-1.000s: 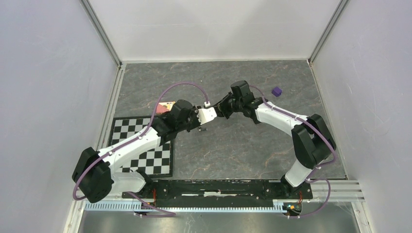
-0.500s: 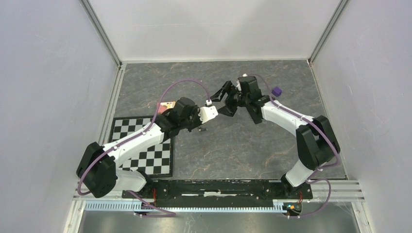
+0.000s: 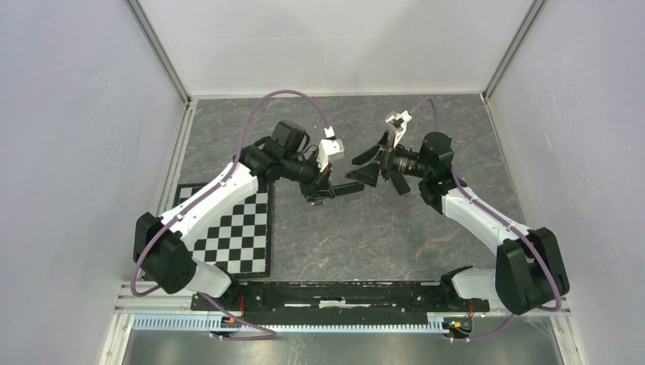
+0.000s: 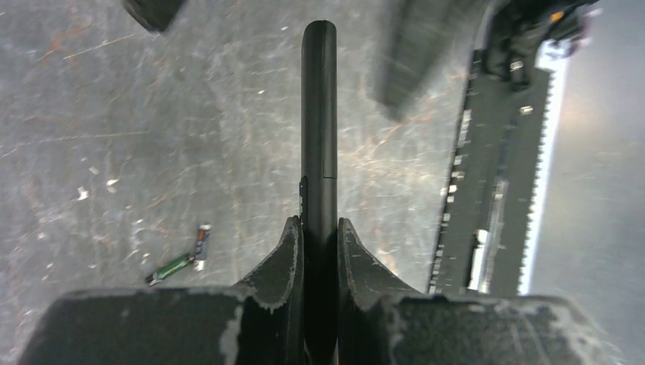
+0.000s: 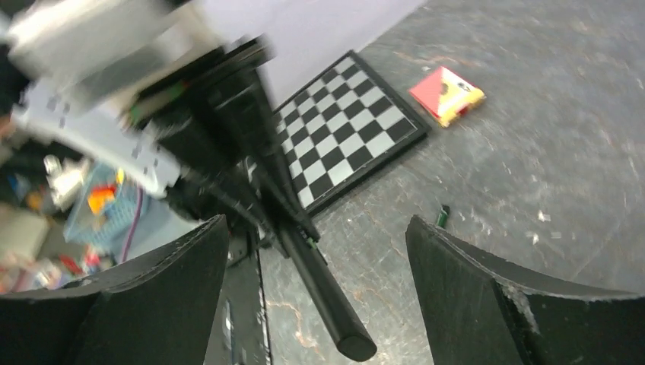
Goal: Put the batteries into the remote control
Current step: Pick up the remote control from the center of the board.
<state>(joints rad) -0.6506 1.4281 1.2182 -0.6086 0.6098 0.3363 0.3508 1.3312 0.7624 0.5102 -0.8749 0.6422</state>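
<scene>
Firmly, the remote is pinched at one end by the left gripper. The right gripper is held spread wide near its free end.

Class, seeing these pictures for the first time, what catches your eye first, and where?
The slim black remote control, clamped in the left arm's fingers above the table, points toward the right arm's wide-open fingers. Next comes the checkered mat on the left arm's side, then two small batteries lying loose on the grey table.
</scene>
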